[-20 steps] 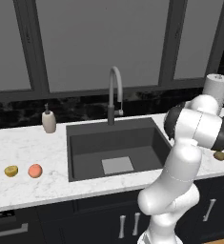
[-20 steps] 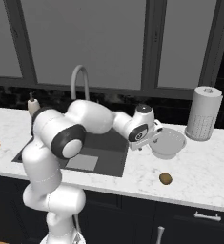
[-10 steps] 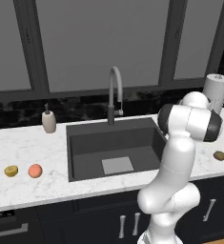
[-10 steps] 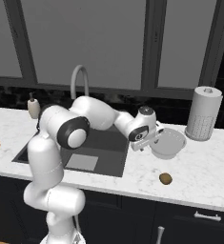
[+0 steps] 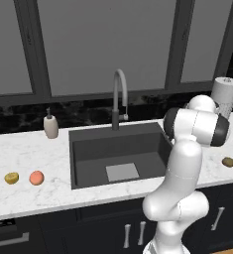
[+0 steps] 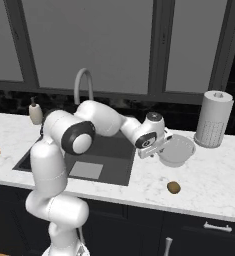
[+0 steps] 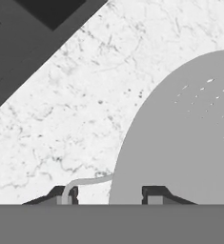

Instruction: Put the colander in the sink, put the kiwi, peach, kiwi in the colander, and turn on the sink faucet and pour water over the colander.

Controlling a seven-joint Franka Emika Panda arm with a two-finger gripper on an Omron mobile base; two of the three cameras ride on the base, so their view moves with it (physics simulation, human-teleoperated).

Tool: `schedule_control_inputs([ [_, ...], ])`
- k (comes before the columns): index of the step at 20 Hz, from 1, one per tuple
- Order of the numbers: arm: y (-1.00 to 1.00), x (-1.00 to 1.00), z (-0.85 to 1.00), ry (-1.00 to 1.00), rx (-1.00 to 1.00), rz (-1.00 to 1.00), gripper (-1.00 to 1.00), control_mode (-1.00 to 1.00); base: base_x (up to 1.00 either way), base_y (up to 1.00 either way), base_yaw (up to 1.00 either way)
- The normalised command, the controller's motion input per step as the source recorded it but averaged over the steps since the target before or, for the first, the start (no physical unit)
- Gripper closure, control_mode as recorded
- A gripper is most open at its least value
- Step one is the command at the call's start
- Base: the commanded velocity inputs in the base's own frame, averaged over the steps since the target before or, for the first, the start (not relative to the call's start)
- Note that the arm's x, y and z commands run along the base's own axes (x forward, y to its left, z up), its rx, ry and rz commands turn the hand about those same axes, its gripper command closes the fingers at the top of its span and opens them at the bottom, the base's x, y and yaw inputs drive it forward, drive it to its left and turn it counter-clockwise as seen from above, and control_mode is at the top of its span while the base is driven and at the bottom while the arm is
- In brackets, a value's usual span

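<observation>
The colander point(image 6: 177, 150) sits on the white marble bench point(image 6: 214, 170) just right of the sink point(image 6: 111, 150), upright with its open side up; being round it has no clear long axis. In the hand view one thin side handle point(image 7: 85, 182) loops out from its rim toward the left finger. The tool point(image 7: 108, 198) has its two fingers set either side of the colander's rim and handle, wide open, not closed on the colander.

One sink, with a lighter square patch at its bottom. One faucet point(image 5: 119, 96) arches over its rear edge. One peach point(image 5: 36, 177) lies on the bench left of the sink, with one olive-yellow kiwi point(image 5: 11, 178) just beside it. One brownish kiwi point(image 6: 174, 187) lies right of the sink, near the colander. One soap dispenser point(image 5: 51, 125) and one paper towel roll point(image 6: 214, 119) stand at the back.
</observation>
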Motion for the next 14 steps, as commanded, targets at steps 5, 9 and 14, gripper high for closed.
schedule_control_inputs([
  [5,0.64,-0.18,0.35,-0.07,0.00,0.12,1.00,-1.00,0.00,0.00,0.00],
  [9,1.00,-0.17,0.60,-0.05,0.00,0.29,1.00,-1.00,0.00,0.00,0.00],
  [14,1.00,-0.21,0.36,0.00,0.00,0.41,1.00,-1.00,0.00,0.00,0.00],
])
